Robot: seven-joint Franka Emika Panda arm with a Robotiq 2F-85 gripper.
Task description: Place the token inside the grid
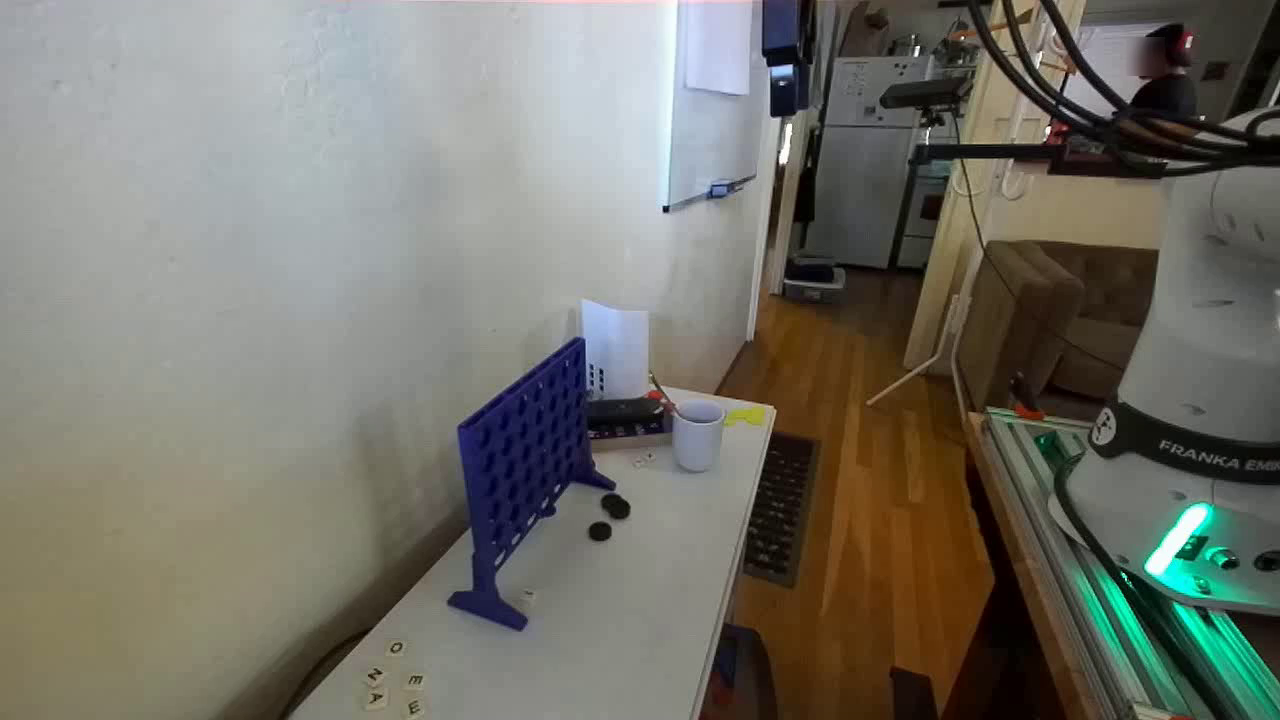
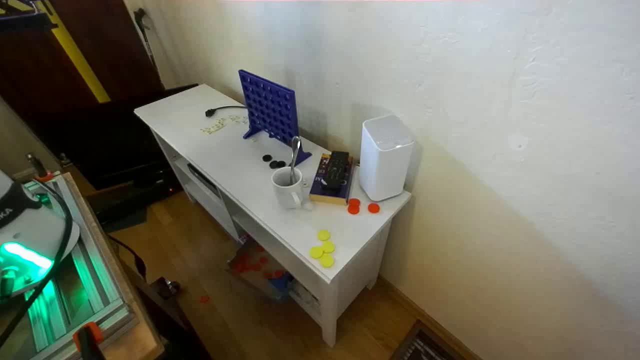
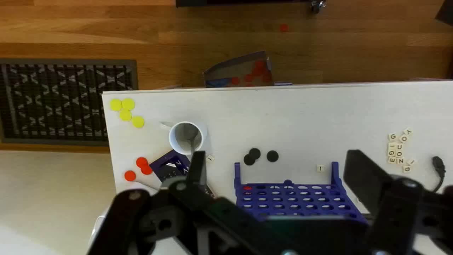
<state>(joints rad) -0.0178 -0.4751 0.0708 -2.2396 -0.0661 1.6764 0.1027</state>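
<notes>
The blue grid stands upright on the white table in both exterior views (image 1: 522, 452) (image 2: 270, 106). In the wrist view, the grid (image 3: 284, 203) lies below and beyond my fingertips. A red disc (image 3: 247, 188) shows in its bottom row, and the hole beside it looks dark. Three black tokens (image 3: 272, 156) lie flat in front of the grid, two overlapping; they also show in both exterior views (image 1: 600, 531) (image 2: 267, 158). Red tokens (image 3: 130, 175) and several yellow tokens (image 3: 137, 122) lie near the table's end. My gripper (image 3: 275, 154) is open and empty, high above the table.
A white cup (image 2: 287, 194) with a spoon stands near the grid. A book (image 2: 328, 199) with a black remote (image 2: 336, 170) on it and a white speaker (image 2: 386, 160) stand by the wall. Letter tiles (image 3: 399, 148) and a cable plug (image 3: 438, 164) lie beyond the grid.
</notes>
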